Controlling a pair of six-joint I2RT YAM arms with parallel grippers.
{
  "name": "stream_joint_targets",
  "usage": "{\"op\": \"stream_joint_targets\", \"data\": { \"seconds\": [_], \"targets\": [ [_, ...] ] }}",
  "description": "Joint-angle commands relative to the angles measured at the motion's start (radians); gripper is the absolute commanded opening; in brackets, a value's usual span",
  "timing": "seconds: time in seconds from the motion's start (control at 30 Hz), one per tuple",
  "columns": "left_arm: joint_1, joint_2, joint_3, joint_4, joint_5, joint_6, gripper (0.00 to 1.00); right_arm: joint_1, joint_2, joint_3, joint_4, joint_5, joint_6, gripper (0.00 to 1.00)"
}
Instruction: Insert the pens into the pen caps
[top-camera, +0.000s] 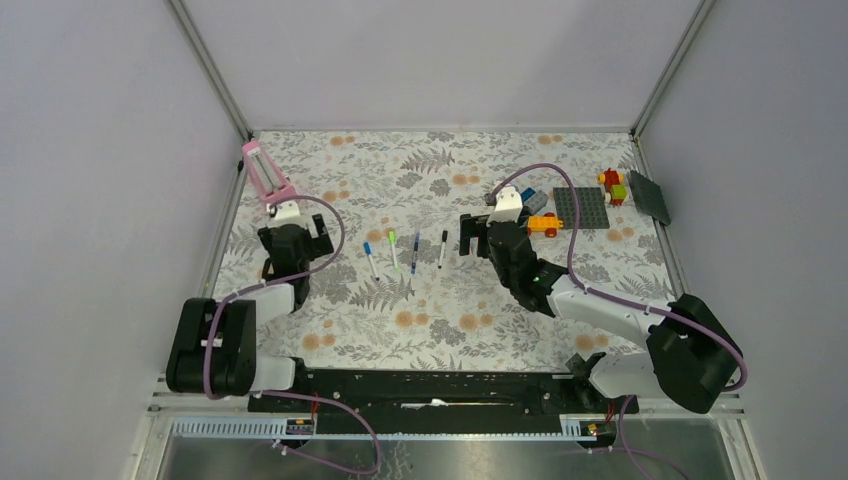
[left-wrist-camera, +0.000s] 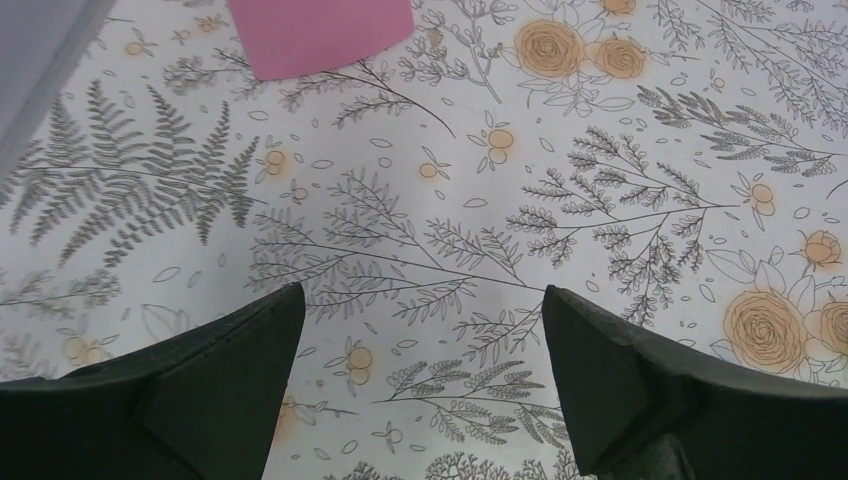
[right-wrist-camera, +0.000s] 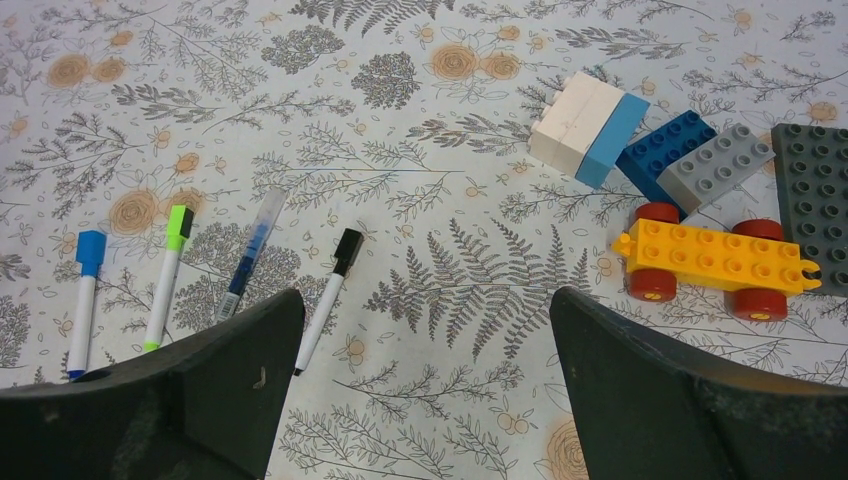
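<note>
Four pens lie side by side in the middle of the floral cloth, each with a cap on its far end. In the right wrist view they are a white pen (right-wrist-camera: 80, 315) with a light blue cap (right-wrist-camera: 90, 247), a white pen (right-wrist-camera: 162, 295) with a green cap (right-wrist-camera: 180, 225), a dark blue pen (right-wrist-camera: 245, 262) with a pale end, and a white pen (right-wrist-camera: 322, 315) with a black cap (right-wrist-camera: 347, 248). The row shows in the top view (top-camera: 405, 252). My right gripper (right-wrist-camera: 425, 300) (top-camera: 472, 238) is open and empty, just right of the black-capped pen. My left gripper (left-wrist-camera: 422, 300) (top-camera: 297, 235) is open and empty over bare cloth, left of the pens.
Toy bricks lie at the back right: a white-and-blue block (right-wrist-camera: 588, 125), blue and grey bricks (right-wrist-camera: 690, 155), a yellow wheeled brick (right-wrist-camera: 715, 262) and a dark grey baseplate (top-camera: 581, 207). A pink object (top-camera: 265, 172) (left-wrist-camera: 320, 35) stands beyond the left gripper. Walls enclose the table.
</note>
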Motion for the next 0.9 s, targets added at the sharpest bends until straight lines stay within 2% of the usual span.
{"op": "stream_joint_targets", "data": {
  "seconds": [0.0, 0.13, 0.27, 0.33, 0.87],
  "targets": [
    [0.001, 0.072, -0.043, 0.332, 0.035, -0.036, 0.99, -0.009, -0.016, 0.021, 0.063, 0.019, -0.009, 0.99],
    [0.003, 0.085, -0.093, 0.456, 0.008, 0.024, 0.99, -0.019, -0.066, -0.040, 0.115, -0.006, -0.006, 1.00],
    [0.002, 0.221, -0.228, 0.876, 0.073, 0.074, 0.99, -0.027, -0.098, -0.073, 0.143, -0.015, 0.001, 1.00],
    [0.002, 0.204, -0.158, 0.709, 0.078, 0.061, 0.99, -0.034, -0.104, -0.078, 0.144, -0.021, 0.006, 1.00],
    [-0.007, 0.211, -0.156, 0.719, 0.084, 0.077, 0.99, -0.081, -0.128, -0.106, 0.157, -0.098, 0.031, 1.00]
  ]
}}
